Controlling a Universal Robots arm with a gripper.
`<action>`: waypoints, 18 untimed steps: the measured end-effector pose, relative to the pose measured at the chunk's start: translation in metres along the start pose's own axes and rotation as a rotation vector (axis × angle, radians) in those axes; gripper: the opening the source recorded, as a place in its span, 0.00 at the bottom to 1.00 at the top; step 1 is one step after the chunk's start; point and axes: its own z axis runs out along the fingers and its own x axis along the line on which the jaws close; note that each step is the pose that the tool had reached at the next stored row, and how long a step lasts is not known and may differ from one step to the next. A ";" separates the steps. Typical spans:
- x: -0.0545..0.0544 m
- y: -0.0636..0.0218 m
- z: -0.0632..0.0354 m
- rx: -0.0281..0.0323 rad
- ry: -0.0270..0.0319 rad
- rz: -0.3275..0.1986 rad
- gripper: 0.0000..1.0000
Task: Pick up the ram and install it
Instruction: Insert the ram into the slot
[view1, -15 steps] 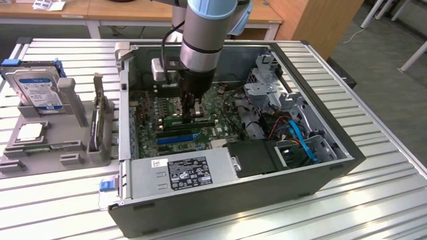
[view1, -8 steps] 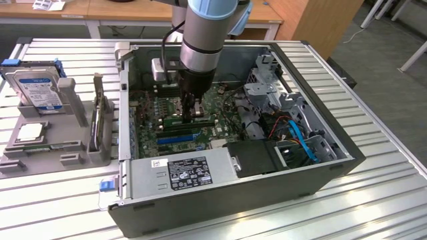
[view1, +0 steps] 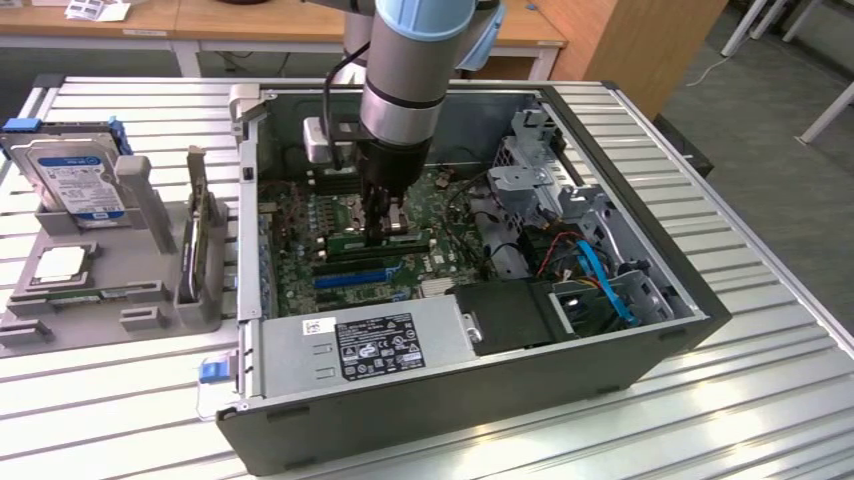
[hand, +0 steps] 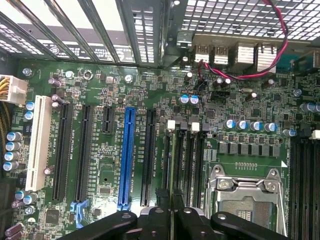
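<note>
The ram (view1: 350, 242), a long thin green circuit-board stick: where is it?

On edge at the black memory slots (hand: 187, 160) of the green motherboard (hand: 240, 100), inside the open grey metal computer case (view1: 400, 425) at the bench's (view1: 747, 400) middle. The black claw (view1: 388, 226) is clenched on it from above.

What crowds it?

The silver processor socket (hand: 247, 192) sits just beside the slots, a long blue expansion slot (hand: 127, 155) on their other side. A grey drive cage (view1: 527, 180) and blue cable (view1: 607, 290) stand near the arm. A second thin stick (view1: 200, 225) stands upright in a grey holder (view1: 134, 275) near the bench's edge.
</note>
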 end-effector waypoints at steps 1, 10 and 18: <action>0.000 0.0000 0.0004 0.0009 0.0003 0.000 0.13; 0.000 -0.0001 0.0008 0.0020 0.0001 0.000 0.13; 0.000 -0.0003 0.0042 0.0019 0.0003 0.000 0.13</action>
